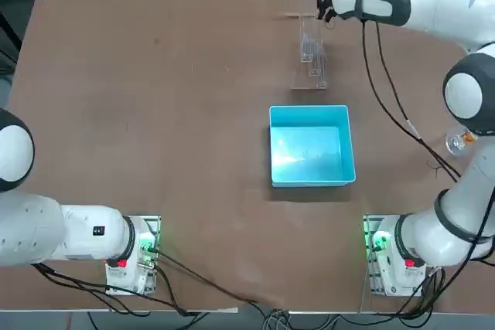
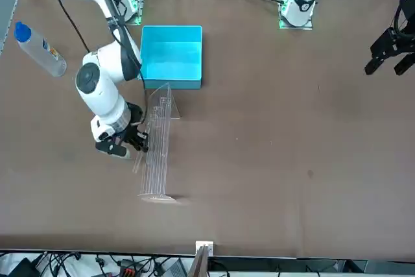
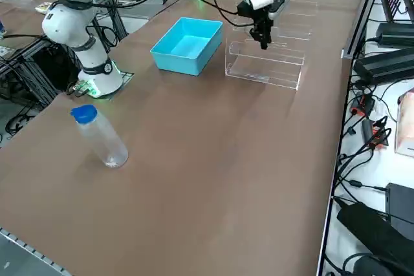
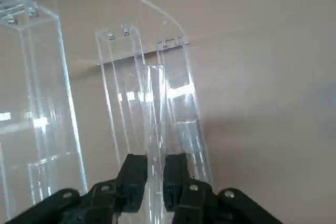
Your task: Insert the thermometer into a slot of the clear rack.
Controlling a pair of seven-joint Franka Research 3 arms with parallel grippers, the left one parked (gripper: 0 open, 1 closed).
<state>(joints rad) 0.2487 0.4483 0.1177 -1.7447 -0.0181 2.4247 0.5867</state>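
Observation:
The clear rack (image 1: 312,45) lies lengthwise on the far half of the brown table and is nearly see-through; it also shows as the rack (image 2: 157,150) and the rack (image 3: 268,63). My right gripper (image 1: 323,5) hangs at the rack's right side near its far end, pointing down, and also shows as the gripper (image 2: 131,144) and the gripper (image 3: 264,38). In the wrist view the gripper (image 4: 155,165) is shut on the thermometer (image 4: 156,106). This clear tube reaches out past the fingers (image 4: 134,174) over the rack's stepped tiers (image 4: 118,93).
A square light-blue bin (image 1: 312,146) sits just nearer to the bases than the rack. A clear bottle (image 3: 100,137) with a blue cap lies near the table's right edge. The right arm's cable (image 1: 387,90) hangs over the table beside the rack.

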